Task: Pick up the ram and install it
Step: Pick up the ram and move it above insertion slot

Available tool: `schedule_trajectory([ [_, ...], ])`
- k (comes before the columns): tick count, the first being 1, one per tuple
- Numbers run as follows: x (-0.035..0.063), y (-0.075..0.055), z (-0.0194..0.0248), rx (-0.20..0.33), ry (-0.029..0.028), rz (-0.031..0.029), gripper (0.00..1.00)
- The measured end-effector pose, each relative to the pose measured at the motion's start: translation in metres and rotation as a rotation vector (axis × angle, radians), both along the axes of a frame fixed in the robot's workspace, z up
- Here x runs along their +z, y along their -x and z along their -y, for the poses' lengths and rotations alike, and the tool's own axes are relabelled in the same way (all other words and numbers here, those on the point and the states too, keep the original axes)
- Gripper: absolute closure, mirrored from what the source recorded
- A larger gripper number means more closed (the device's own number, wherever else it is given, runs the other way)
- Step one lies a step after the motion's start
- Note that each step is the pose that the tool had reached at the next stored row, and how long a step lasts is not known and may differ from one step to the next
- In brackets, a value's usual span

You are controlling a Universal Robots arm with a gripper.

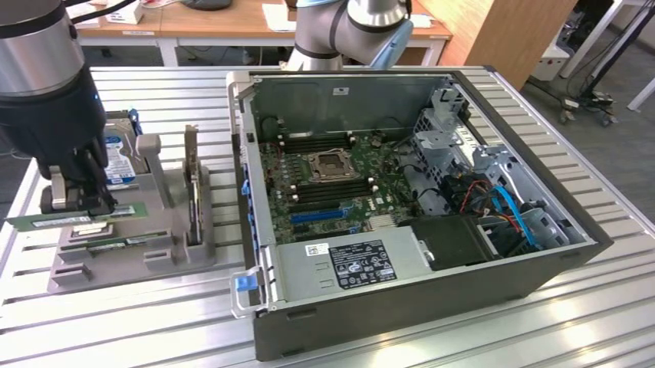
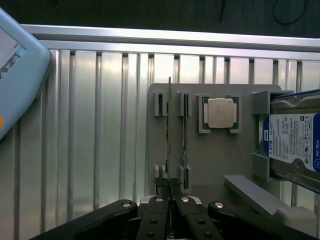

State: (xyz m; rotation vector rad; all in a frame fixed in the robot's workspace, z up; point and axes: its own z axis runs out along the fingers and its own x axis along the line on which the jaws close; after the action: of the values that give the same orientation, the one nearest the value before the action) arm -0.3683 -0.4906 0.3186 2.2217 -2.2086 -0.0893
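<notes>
Ribbed aluminium table (image 1: 153,100); black fingers (image 2: 152,220) clamped on thin green ram (image 1: 51,221) over grey slotted holder (image 1: 164,192).

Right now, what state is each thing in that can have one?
claw: shut on the ram
ram: on edge in the claw, at the gray holder, not installed
second memory stick: seated in the holder
hard drive: lying flat in the holder
processor: lying flat in its holder recess
computer case: side open, motherboard exposed
processor socket: looks empty
</notes>
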Motion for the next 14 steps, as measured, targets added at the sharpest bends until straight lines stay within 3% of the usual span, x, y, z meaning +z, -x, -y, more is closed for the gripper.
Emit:
schedule_trajectory([
  [14,0.0211,0.000,0.0000,0.000,0.0000,0.0000,0.89],
])
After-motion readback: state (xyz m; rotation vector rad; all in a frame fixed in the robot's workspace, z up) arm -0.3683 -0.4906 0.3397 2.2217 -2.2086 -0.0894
